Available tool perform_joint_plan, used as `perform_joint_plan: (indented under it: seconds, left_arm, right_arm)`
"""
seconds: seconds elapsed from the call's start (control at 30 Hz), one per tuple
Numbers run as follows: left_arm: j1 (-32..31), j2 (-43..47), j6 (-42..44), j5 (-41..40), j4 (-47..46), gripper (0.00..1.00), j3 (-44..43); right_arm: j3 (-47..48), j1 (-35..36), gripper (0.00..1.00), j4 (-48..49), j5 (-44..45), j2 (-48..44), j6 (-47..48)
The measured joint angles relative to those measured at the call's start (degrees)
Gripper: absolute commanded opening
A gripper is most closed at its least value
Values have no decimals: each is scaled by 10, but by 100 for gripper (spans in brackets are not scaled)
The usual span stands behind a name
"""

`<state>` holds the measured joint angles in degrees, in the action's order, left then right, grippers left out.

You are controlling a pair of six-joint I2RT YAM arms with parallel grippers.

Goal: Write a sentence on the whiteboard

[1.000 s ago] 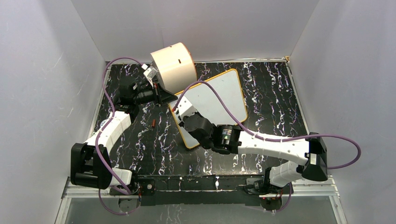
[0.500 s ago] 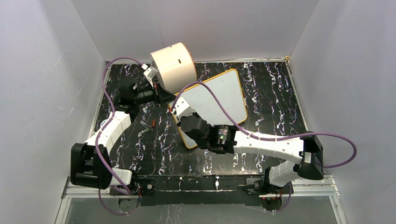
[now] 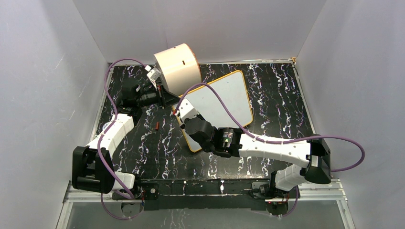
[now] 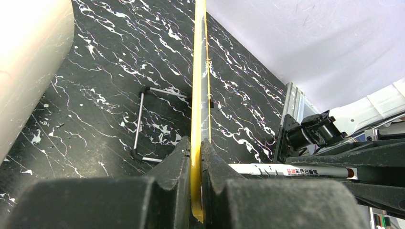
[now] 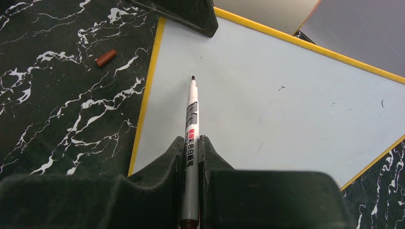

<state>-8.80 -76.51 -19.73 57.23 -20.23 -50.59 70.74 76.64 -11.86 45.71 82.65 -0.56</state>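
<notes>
Jaws on both arms are closed on things. From the top, the whiteboard (image 3: 224,98) is seen on the dark bench (image 3: 277,90), beside a cream drum (image 3: 177,68). From the left wrist, its yellow edge is pinched by the left jaws. From the right wrist, a marker (image 5: 191,129) is held by the right jaws. Its tip is pointed at the white face. A red cap (image 5: 105,57) is seen lying nearby.
</notes>
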Motion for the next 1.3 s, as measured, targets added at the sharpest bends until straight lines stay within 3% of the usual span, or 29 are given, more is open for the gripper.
perform_joint_plan:
  seconds: [1.3]
  left_arm:
    - [-2,0,2,2,-1,0,0]
  right_arm:
    - [27,0,0,14,-10,22,23]
